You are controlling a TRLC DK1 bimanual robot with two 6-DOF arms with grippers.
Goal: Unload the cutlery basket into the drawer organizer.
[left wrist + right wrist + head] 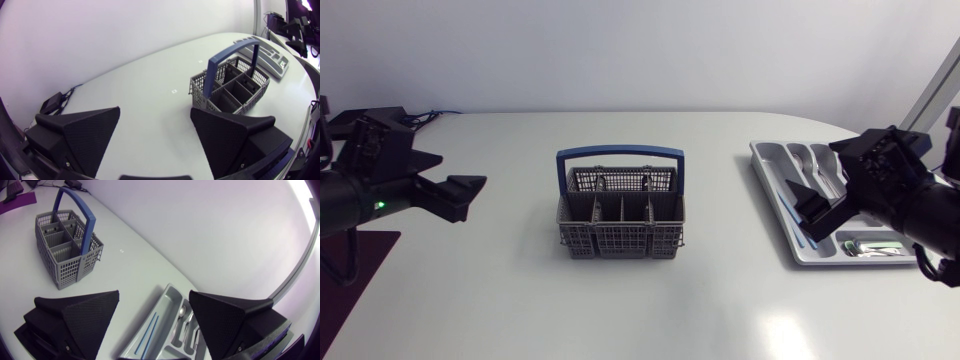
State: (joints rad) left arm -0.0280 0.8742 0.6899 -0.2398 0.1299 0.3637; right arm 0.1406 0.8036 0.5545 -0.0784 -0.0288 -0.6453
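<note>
Grey cutlery basket [620, 240] with a blue handle stands mid-surface [620, 310]; the drawer organizer [770, 175] lies beneath the right jaws. Both the left jaws and the right jaws stand spread.

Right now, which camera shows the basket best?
Head view: the basket sits central and whole, handle and compartments clear. Left wrist view shows it from a low slant; right wrist view looks into its compartments obliquely.

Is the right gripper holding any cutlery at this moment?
No, the right gripper hangs open over the drawer organizer, with nothing between its jaws.
</note>
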